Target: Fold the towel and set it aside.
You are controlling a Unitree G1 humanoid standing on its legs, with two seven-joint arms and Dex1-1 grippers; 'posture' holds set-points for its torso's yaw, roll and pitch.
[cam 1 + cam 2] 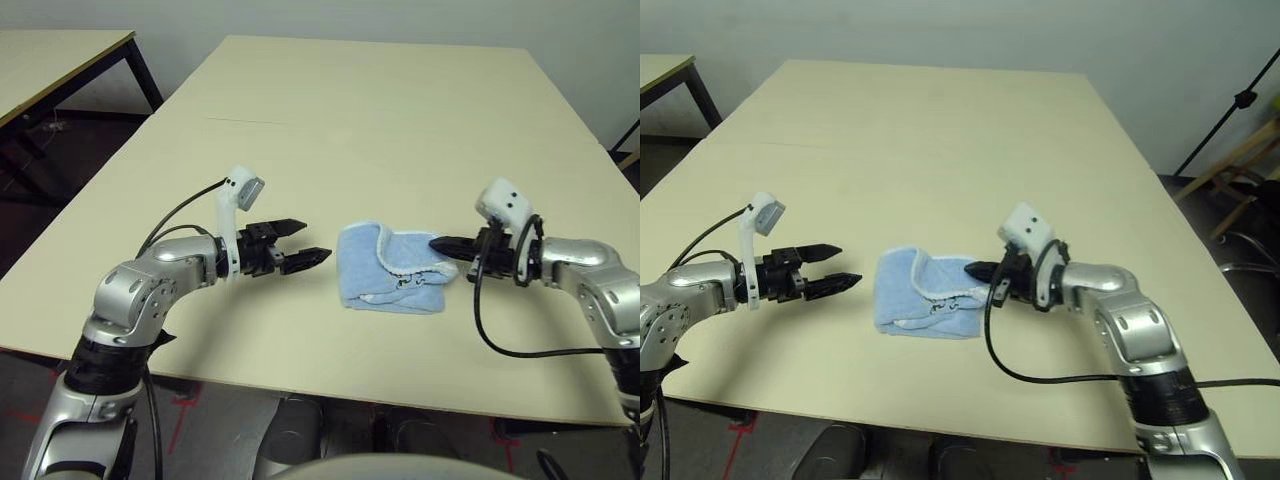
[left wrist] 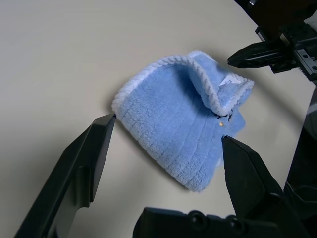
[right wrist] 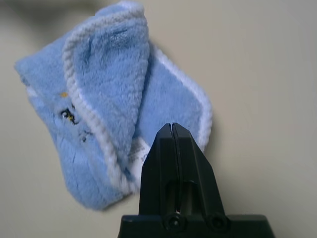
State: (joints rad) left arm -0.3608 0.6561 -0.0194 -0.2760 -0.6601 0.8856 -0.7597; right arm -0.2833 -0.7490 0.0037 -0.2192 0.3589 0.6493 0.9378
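The big pale cream bench (image 1: 400,110) is stretching away toward a plain, light grey wall (image 1: 940,30), and a thin seam is running across its top where two panels are meeting. Off to the left, a second table (image 1: 60,60) with the same cream top and black legs is standing apart, with dark floor (image 1: 40,190) showing between them. On the right, a black stand (image 1: 1230,115) is leaning up past the bench's edge, and just behind it a wooden chair frame (image 1: 1240,180) is peeking in. Red tape marks (image 1: 185,410) are showing on the floor under the near edge. Soft, even light is falling over everything.
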